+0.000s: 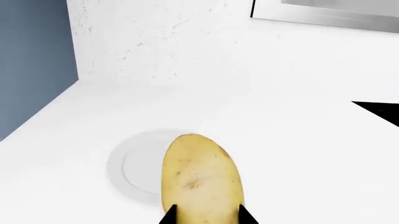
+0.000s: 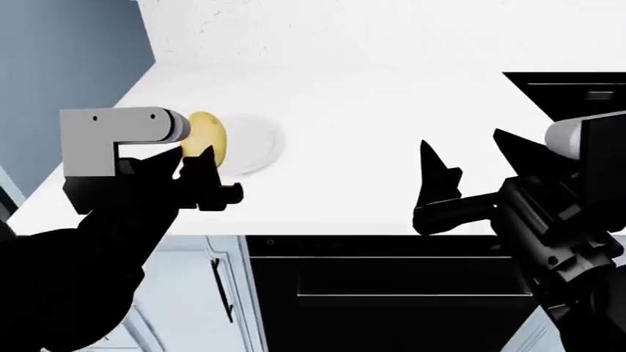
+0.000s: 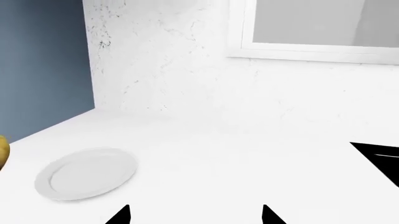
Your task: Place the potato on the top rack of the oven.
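Left gripper [image 1: 204,215] jaws closed on the potato [image 1: 201,179], held above the plate [image 2: 256,143] at ten o'clock of the head view; right gripper [image 2: 470,160] spread wide, empty; oven [image 2: 391,293] at six o'clock looks shut, so door-opening and racking remain.

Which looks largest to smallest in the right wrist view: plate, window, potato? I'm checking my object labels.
1. Window, cut off by the frame edge.
2. Plate on the countertop.
3. Potato, only a sliver at the frame edge, so its true extent cannot be judged here.
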You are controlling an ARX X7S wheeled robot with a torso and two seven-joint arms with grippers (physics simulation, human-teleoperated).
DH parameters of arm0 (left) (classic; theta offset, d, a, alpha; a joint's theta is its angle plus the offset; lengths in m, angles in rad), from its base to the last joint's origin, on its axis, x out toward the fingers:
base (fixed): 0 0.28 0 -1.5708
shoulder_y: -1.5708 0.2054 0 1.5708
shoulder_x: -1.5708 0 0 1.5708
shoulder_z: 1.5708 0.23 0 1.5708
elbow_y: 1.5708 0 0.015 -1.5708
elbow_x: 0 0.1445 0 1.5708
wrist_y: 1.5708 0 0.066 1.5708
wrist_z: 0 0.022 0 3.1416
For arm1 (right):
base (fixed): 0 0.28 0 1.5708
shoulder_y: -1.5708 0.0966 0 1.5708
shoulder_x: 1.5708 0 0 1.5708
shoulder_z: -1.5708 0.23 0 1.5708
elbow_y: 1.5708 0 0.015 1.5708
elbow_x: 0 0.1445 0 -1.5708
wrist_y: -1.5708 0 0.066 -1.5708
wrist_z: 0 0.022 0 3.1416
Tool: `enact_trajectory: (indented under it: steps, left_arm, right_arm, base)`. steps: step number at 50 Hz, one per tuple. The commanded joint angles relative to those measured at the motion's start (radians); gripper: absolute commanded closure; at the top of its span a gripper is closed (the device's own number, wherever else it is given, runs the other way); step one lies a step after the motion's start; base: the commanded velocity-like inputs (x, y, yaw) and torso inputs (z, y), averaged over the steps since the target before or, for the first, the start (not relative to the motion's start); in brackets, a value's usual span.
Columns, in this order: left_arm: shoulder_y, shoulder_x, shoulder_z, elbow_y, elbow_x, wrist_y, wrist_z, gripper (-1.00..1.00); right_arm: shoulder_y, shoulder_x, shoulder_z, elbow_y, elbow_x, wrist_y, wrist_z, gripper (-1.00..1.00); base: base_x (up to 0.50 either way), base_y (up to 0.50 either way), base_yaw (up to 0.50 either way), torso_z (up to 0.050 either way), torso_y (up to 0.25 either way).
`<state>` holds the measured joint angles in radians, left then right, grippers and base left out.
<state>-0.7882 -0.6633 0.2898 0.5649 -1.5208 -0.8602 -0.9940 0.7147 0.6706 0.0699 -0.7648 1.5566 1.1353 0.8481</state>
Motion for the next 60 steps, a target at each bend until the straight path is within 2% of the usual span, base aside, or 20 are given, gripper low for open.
enact_trajectory:
  steps: [1,18,37,60]
  left_arm:
    - [-0.011,-0.004,0.003,0.008,-0.007,0.004,0.004,1.00]
    - [-0.003,-0.014,-0.002,0.019,-0.001,0.016,0.017,1.00]
    - [-0.004,-0.035,-0.008,0.040,-0.006,0.020,0.034,1.00]
    - [-0.061,-0.084,-0.018,0.073,-0.164,-0.004,-0.015,1.00]
  right_arm:
    - [0.009,0.009,-0.007,0.000,0.017,-0.005,0.016,-1.00]
    - [0.029,0.019,-0.026,0.002,0.039,-0.008,0.047,-1.00]
    - [0.082,0.026,-0.071,0.022,0.071,-0.004,0.123,-1.00]
    - [0.195,0.072,-0.128,0.027,0.236,-0.011,0.262,-1.00]
  base:
    - [-0.50,0.00,0.00,0.000,0.000]
    - [-0.47,0.00,0.00,0.000,0.000]
    - [0.00,0.00,0.00,0.000,0.000]
    - [0.00,0.00,0.00,0.000,0.000]
